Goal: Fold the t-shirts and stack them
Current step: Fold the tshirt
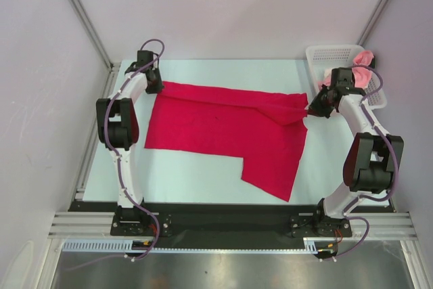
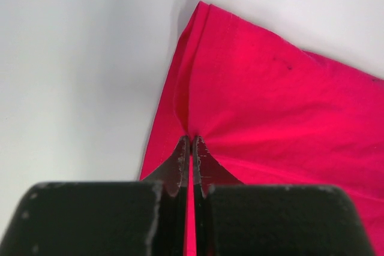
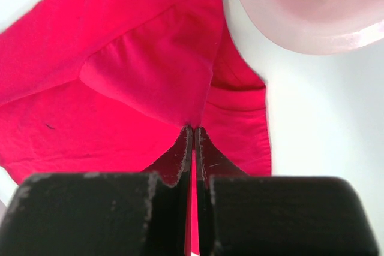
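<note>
Item 1: plain crimson red short-sleeved cloth t-shirt (image 1: 223, 130). It is being supported, spread mostly flat, by the middle of the pale rectangular table (image 1: 203, 170). A raised fold is being drawn across it toward the table's far-right side. One flap is being left toward the table's near edge.

Item 2: left black two-finger gripper (image 2: 191, 140), at the table's far-left corner. Its jaws are being pressed together on the crimson shirt's edge, and the cloth is being puckered at the tips.

Item 3: right black two-finger gripper (image 3: 193, 129), at the table's right side. Its jaws are being clamped together on a bunched corner of the same shirt, and the cloth is being gathered into creases there.

Item 4: light salmon pink cloth t-shirt (image 1: 364, 65). It is being contained by the white plastic mesh basket (image 1: 331, 53) at the table's far-right corner. Part of it is being draped over the rim, and part is being hidden by the right arm.
</note>
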